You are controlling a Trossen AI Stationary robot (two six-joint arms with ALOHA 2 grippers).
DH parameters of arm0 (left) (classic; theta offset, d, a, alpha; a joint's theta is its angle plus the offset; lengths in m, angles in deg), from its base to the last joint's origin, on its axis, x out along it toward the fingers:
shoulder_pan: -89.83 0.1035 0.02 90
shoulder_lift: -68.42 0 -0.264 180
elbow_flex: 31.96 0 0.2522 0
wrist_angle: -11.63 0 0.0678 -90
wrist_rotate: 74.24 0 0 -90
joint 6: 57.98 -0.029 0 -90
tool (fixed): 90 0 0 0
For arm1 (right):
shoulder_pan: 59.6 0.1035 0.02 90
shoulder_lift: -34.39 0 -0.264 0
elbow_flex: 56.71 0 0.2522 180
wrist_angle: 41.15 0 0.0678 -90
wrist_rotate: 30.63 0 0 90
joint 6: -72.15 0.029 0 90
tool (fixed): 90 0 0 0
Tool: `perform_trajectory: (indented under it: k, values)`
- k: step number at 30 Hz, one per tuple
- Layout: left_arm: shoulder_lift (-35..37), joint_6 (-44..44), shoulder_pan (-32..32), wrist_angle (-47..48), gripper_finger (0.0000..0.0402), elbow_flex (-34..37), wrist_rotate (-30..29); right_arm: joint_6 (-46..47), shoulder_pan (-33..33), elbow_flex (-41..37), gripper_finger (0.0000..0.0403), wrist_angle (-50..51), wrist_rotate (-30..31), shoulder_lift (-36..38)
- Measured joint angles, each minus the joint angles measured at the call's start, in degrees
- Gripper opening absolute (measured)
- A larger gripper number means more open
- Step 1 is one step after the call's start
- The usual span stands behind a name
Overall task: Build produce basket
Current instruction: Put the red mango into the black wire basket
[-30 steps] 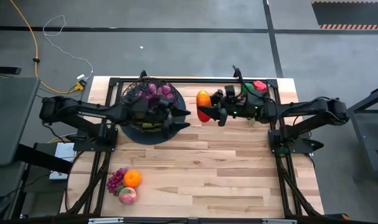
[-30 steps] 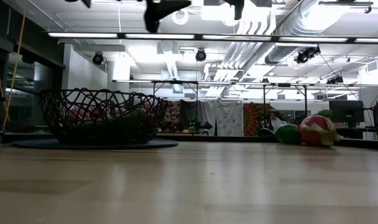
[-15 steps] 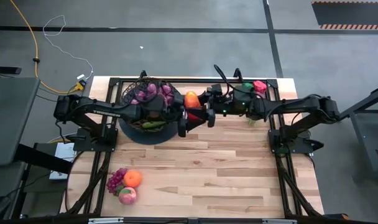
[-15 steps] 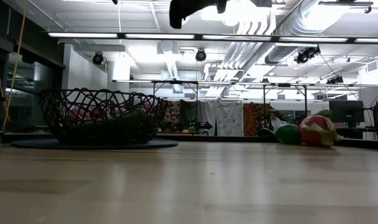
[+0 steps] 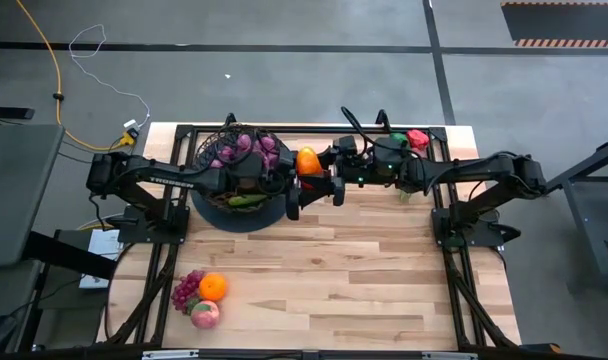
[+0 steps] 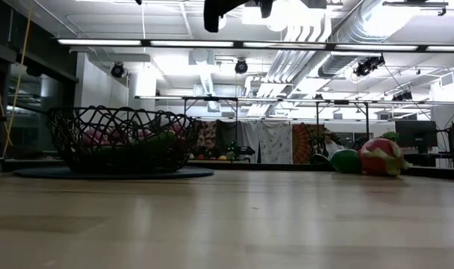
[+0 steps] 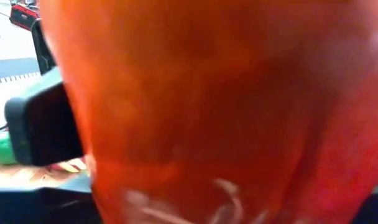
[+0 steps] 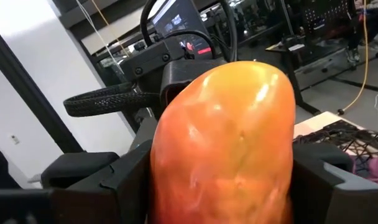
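The black wire basket stands at the far left on its dark base and holds purple grapes and a green cucumber. It also shows in the low view. My right gripper is shut on a red-orange mango just right of the basket's rim, high above the table. My left gripper reaches across the basket, open, with its fingers at the mango's left side. The mango fills the left wrist view, and I cannot tell whether the left fingers touch it. My right gripper pinches the mango's two sides at its lower half between its two fingers. The fingers come level from the table's right. The mango stands upright between them, its top above the fingers, lifted clear of table and basket.
A grape bunch, an orange and a pink peach lie near the table's near left corner. A green pepper and a red one lie at the far right, also in the low view.
My right gripper has carried the mango toward the table's left, from mid-table up to the basket's right rim and my left gripper, then nearly stopped. The mango has stayed lifted and upright in the hold.
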Motion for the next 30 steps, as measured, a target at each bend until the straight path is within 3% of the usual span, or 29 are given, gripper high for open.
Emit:
perform_trajectory:
  k: [3, 12, 18, 24, 30]
  values:
    - [0.0, -0.2, 0.2, 0.0, 0.0233, 0.0, 0.1, -0.7, 0.0, 0.0, 0.0262, 0.0, 0.0, 0.0]
    - [1.9, -2.0, 2.5, 6.2, 0.0231, -0.1, 1.1, 0.1, -1.8, 0.0, 0.0286, 3.2, -0.3, 1.9]
    - [7.5, -6.9, 4.1, 16.2, 0.0232, 0.1, -3.9, -0.5, -3.3, 0.2, 0.0323, 6.6, -0.7, 6.2]
    - [17.5, -13.5, 4.0, 25.9, 0.0232, 0.5, -10.3, -4.2, -4.7, 0.1, 0.0329, 11.8, -0.3, 11.6]
    - [30.6, -15.0, 3.9, 30.0, 0.0232, 5.5, -14.7, -5.8, -5.5, 0.1, 0.033, 20.4, 1.5, 16.7]
